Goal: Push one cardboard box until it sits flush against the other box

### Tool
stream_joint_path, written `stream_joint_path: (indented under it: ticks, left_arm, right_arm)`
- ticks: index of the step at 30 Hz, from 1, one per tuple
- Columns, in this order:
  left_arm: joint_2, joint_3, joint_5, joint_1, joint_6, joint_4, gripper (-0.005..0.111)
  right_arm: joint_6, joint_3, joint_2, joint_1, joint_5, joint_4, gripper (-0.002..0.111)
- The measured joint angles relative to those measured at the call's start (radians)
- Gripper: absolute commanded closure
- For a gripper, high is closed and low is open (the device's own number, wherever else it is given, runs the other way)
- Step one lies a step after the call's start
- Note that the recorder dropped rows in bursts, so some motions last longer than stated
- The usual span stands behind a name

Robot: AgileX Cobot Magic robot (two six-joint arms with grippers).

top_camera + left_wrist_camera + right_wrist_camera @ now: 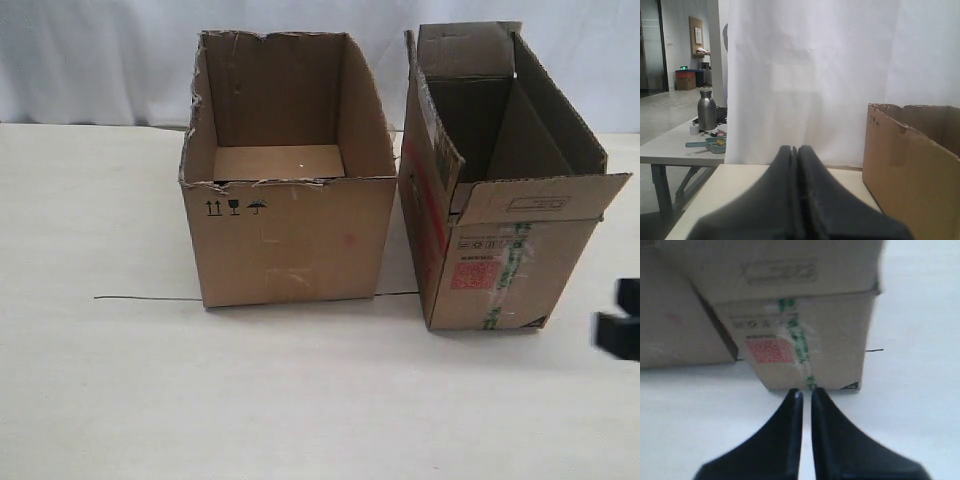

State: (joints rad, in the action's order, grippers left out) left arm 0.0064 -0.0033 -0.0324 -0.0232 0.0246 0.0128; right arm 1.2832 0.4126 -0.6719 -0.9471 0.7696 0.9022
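Observation:
The cardboard box (500,200) stands on the right of the table, narrow and long, flaps up, with a red label and green-printed tape on its near face (805,335). The other box (290,235), wider with a ragged rim and black symbols, stands left of it; a narrow wedge of table shows between them. It shows again in the left wrist view (912,165) and the right wrist view (675,325). My right gripper (806,392) is shut and empty, well above the table, in front of and to the right of the narrow box, seen at the exterior view's right edge (620,318). My left gripper (798,148) is shut, beside the wider box.
A thin dark line (150,298) runs across the pale tabletop under the boxes. A white curtain (100,60) hangs behind the table. Beyond the table's left end stands a side table with a metal bottle (706,110).

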Motion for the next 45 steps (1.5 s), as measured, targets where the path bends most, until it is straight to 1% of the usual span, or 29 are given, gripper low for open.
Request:
stream_joint_path:
  ticks: [2, 6, 8, 11, 17, 31, 36, 41, 43, 45]
  left_arm:
    - [0.000, 0.000, 0.000, 0.000, 0.000, 0.000, 0.107]
    - [0.000, 0.000, 0.000, 0.000, 0.000, 0.000, 0.107]
    - [0.000, 0.000, 0.000, 0.000, 0.000, 0.000, 0.107]
    - [0.000, 0.000, 0.000, 0.000, 0.000, 0.000, 0.107]
    - [0.000, 0.000, 0.000, 0.000, 0.000, 0.000, 0.107]
    - [0.000, 0.000, 0.000, 0.000, 0.000, 0.000, 0.107]
    - [0.000, 0.000, 0.000, 0.000, 0.000, 0.000, 0.107]
    - [0.000, 0.000, 0.000, 0.000, 0.000, 0.000, 0.107]
    - [0.000, 0.000, 0.000, 0.000, 0.000, 0.000, 0.107]
    - [0.000, 0.000, 0.000, 0.000, 0.000, 0.000, 0.107]
  right_arm:
    - [-0.038, 0.028, 0.173, 0.000, 0.108, -0.030, 0.103]
    - [-0.049, 0.075, 0.411, 0.000, 0.332, 0.071, 0.103]
    - [-0.047, 0.082, 0.465, 0.000, 0.408, 0.134, 0.103]
    - [-0.047, 0.082, 0.480, 0.000, 0.438, 0.191, 0.103]
    - [-0.045, 0.082, 0.436, 0.000, 0.442, 0.296, 0.103]
    - [-0.136, 0.082, 0.104, 0.000, 0.434, 0.310, 0.103]
    - [-0.140, 0.082, 0.085, 0.000, 0.412, 0.306, 0.103]
    - [-0.194, 0.082, 0.085, 0.000, 0.412, 0.296, 0.103]
    - [-0.238, 0.082, 0.085, 0.000, 0.404, 0.264, 0.103]
    - [-0.343, 0.082, 0.085, 0.000, 0.377, 0.191, 0.103]
